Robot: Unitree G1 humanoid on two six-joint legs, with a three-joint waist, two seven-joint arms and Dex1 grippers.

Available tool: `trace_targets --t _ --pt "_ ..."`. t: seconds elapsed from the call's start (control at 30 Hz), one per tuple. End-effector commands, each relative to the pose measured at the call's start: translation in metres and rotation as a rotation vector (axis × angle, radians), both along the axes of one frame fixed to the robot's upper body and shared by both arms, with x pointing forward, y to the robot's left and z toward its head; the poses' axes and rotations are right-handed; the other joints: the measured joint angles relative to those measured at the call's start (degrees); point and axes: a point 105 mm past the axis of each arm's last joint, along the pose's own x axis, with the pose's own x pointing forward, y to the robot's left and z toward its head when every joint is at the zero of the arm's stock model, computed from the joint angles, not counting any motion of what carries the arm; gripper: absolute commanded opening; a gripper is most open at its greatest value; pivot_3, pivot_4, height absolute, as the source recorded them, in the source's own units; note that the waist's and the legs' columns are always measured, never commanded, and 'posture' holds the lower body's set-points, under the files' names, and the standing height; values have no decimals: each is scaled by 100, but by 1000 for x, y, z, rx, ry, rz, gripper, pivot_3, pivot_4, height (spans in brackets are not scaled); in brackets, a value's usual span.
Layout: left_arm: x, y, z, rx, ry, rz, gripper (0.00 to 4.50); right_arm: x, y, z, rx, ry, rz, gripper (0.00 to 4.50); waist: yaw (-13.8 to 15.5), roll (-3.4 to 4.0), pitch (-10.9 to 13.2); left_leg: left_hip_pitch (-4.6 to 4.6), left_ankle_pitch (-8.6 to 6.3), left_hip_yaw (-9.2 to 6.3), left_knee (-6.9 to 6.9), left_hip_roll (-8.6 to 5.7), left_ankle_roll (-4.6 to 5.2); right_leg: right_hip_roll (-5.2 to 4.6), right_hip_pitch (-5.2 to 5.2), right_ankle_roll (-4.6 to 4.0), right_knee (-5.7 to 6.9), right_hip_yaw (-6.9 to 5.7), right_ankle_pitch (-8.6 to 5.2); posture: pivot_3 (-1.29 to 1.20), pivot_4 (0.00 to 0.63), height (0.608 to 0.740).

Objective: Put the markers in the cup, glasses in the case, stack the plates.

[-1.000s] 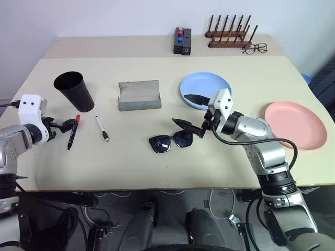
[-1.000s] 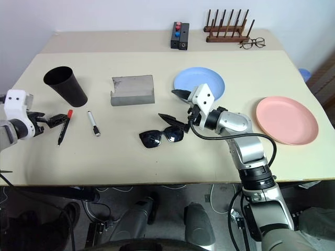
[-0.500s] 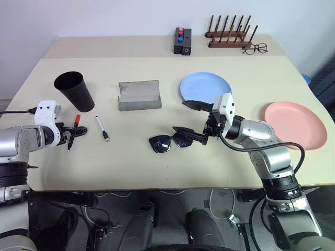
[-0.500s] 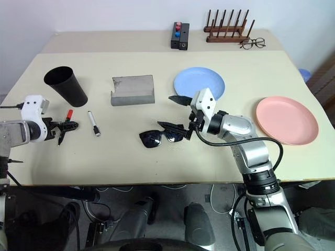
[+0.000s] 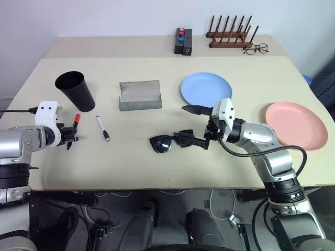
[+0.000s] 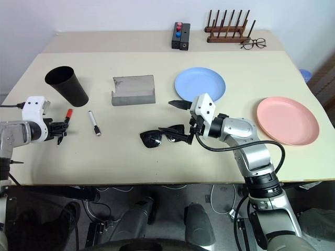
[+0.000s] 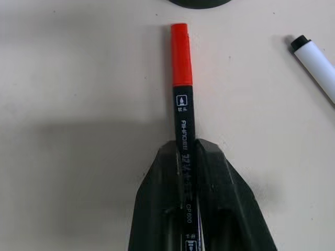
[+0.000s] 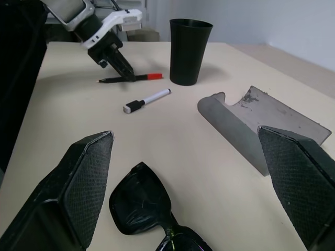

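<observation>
Red-capped slim dark marker (image 7: 182, 104) lies on the beige table (image 5: 131, 162), clamped between the left gripper (image 5: 69, 139) fingers. Right gripper (image 5: 194, 126) gapes wide, straddling the black thick-framed sunglasses (image 5: 170, 141).

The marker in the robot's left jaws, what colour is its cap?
Red. The marker has a red cap on a black body, clearest in the left wrist view.

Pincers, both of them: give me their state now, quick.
Left pincer: closed on the slim black marker with a red cap, which lies on the table.
Right pincer: open, holding nothing, around the black thick-framed sunglasses.
</observation>
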Motion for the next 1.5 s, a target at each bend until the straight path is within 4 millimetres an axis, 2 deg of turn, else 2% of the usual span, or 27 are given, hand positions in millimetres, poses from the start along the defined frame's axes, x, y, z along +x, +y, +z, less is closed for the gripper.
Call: trace_targets --t 0.03,0.17,0.3,0.37,0.47,0.5,0.63,0.73,0.9,1.0,1.1,1.2,1.33,1.5 --pt "-13 4 15 21 -1 -16 70 -4 2 8 10 -46 16 4500 -12 0 0 0 0 1 0 0 0 0 0 0 0 1 0 0 150 738" --pt "-40 -1 27 104 43 -129 70 -2 2 8 9 -46 15 4500 -84 -1 0 -1 0 2 -5 2 0 0 -1 -2 2 5 0 0 150 738" --pt "-52 -27 47 132 -41 -316 70 0 1 8 5 -50 16 4500 -87 1 1 1 -1 -2 -6 4 -4 0 -1 -7 -2 3 0 0 150 738" --pt "-50 -44 61 89 -152 -394 70 1 2 9 5 -52 18 4500 -60 1 1 1 -4 -2 -6 3 -7 -3 1 -9 -7 3 0 0 150 738" --pt "-36 -69 97 65 -507 -517 70 2 3 11 7 -56 28 4500 7 7 -2 1 -6 0 -6 4 -10 -4 1 -13 -13 4 1 0 150 738" --pt "-31 -70 108 95 -608 -514 70 2 4 11 8 -58 31 4500 25 2 -1 1 -6 2 -5 5 -10 -3 1 -14 -14 3 1 0 150 738" --pt "-9 -63 144 102 -857 -398 70 4 5 12 8 -62 36 4500 40 -1 -2 -2 0 -1 1 5 -2 -1 4 -12 -17 -3 5 0 150 738" --pt "0 -60 161 44 -986 -374 70 4 7 12 9 -64 36 4500 31 0 -2 -1 1 2 0 3 -2 0 4 -6 -17 -5 8 0 150 738" --pt "19 -25 186 72 -1216 -233 70 4 7 13 18 -65 25 4500 0 -2 -1 -1 5 1 0 7 -5 9 6 -4 -10 -8 10 0 150 738" --pt "26 -5 190 83 -1292 -174 70 4 8 14 27 -62 24 4500 -7 -2 -2 -1 5 2 1 6 -5 9 7 -2 -9 -7 11 0 150 738" --pt "28 0 193 62 -1365 -193 70 2 9 15 31 -61 24 4500 -6 -2 -2 -1 6 1 3 4 -4 10 7 1 -9 -9 12 0 150 738" --pt "33 12 192 60 -1389 -133 70 1 9 14 33 -56 20 4500 0 -4 -2 -2 7 -2 5 3 -4 16 7 3 -9 -12 14 0 150 738" --pt "40 26 172 34 -1359 -70 70 -1 8 14 30 -55 16 4500 -11 -6 -3 -1 7 -3 7 2 -3 18 8 6 -8 -12 15 0 150 738" --pt "48 22 151 -63 -1340 -87 70 -1 7 15 25 -56 13 4500 -22 -6 -3 -2 8 -3 8 2 -4 23 11 6 0 -12 15 0 150 738"
